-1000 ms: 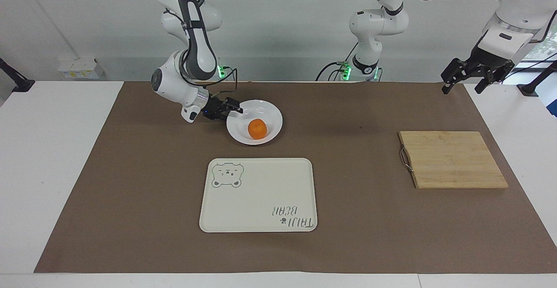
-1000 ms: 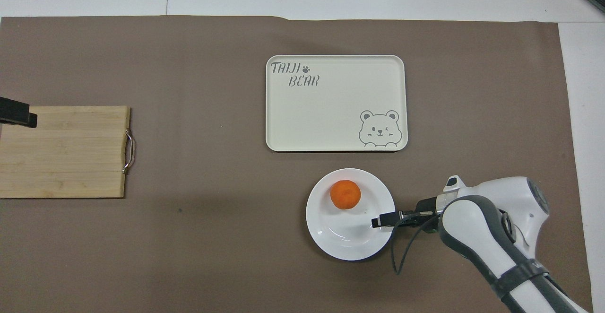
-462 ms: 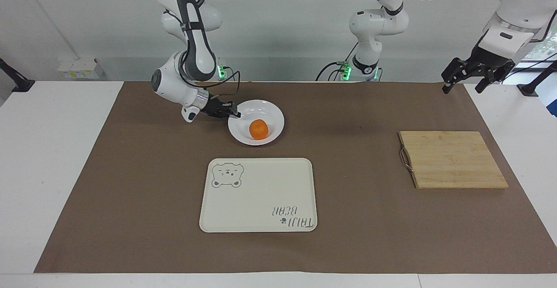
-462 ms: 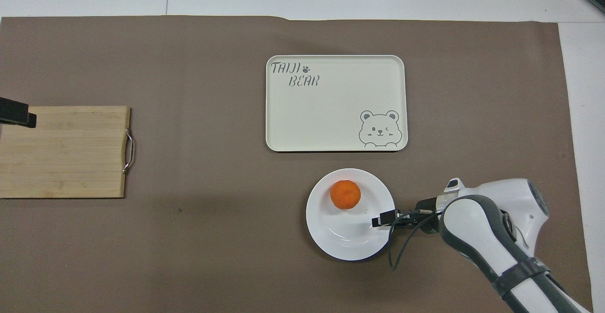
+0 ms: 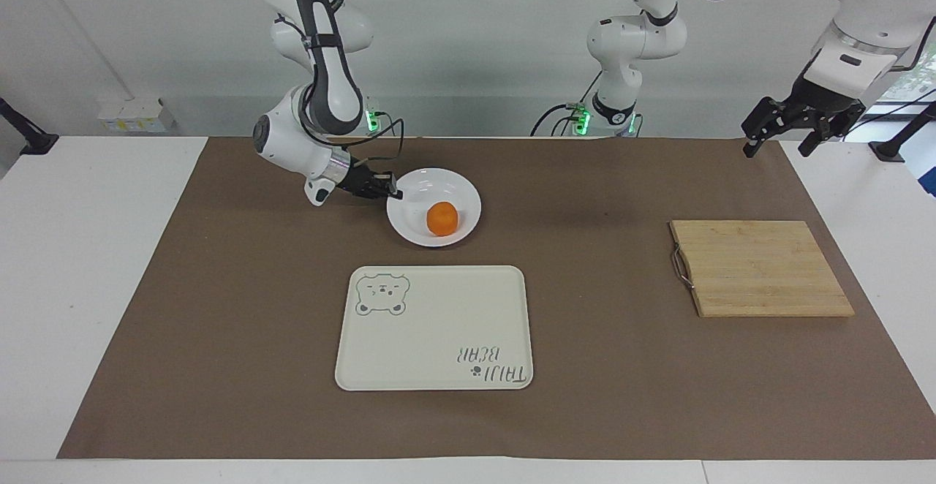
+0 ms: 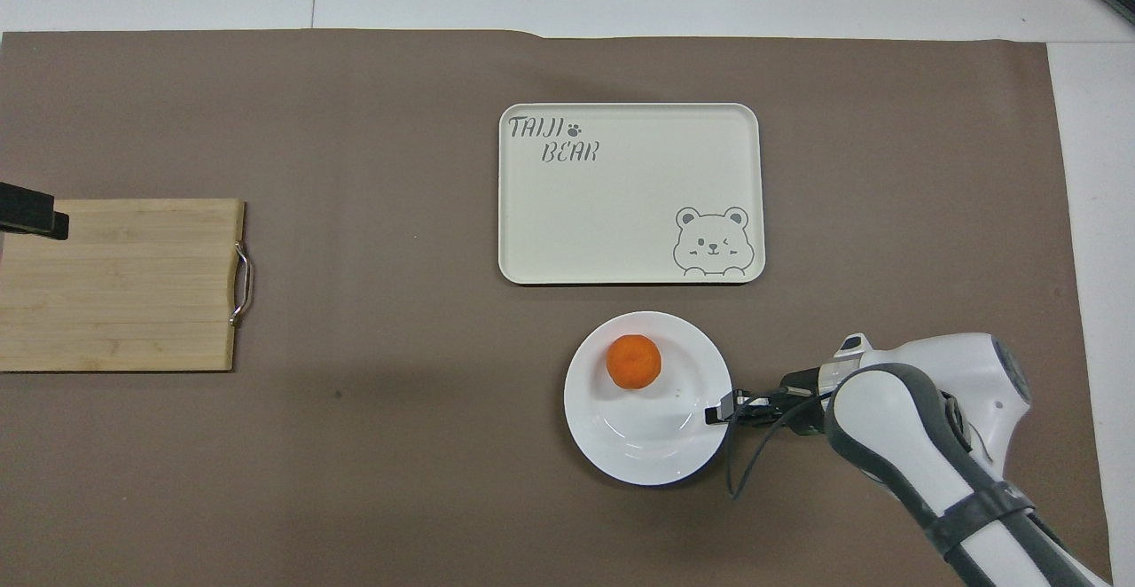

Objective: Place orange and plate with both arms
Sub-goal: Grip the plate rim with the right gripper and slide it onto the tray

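Plate [image 5: 468, 199] rim in right gripper [image 5: 395, 193], orange [image 5: 442, 218] aboard

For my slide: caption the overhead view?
Right hand shut on the plate rim, the orange resting in it.

Orange [image 5: 442, 218] on plate [image 5: 417, 232], plate nearer the robots than tray [image 5: 434, 327], beside it.
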Available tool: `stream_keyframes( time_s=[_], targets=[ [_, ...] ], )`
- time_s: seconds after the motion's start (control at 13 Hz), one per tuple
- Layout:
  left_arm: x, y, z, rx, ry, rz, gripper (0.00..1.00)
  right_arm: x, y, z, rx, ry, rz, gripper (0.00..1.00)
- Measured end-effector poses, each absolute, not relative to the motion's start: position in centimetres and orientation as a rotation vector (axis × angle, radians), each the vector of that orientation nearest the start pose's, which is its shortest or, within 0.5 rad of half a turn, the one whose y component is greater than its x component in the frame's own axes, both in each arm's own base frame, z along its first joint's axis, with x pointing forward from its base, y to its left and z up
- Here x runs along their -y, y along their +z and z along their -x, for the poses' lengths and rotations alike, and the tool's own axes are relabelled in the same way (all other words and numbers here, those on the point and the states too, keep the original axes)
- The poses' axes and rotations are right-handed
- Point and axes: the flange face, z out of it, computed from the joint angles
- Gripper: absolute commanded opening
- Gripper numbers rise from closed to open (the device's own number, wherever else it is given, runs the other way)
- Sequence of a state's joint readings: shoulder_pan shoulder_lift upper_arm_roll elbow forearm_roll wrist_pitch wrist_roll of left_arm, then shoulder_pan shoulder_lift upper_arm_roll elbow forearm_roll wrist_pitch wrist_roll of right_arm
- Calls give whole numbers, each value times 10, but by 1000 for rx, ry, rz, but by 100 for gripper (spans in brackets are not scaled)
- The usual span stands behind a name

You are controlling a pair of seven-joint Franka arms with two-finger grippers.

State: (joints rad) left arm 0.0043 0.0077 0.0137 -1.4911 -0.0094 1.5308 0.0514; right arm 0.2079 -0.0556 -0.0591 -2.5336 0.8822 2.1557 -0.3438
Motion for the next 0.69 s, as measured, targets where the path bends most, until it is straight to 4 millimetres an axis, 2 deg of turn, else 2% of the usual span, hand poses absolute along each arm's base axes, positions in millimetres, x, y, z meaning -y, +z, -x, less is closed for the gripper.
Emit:
stream_keyframes(
  time_s=[0.31,0.69],
  targets=[
    [-9,654,-553,-53,-51,3149,100,-99,286,-427,-196,258,2376,0],
    [-9,654,-553,-53,-51,3149,100,-90,297,-447,-190,245,2261,0]
  ],
)
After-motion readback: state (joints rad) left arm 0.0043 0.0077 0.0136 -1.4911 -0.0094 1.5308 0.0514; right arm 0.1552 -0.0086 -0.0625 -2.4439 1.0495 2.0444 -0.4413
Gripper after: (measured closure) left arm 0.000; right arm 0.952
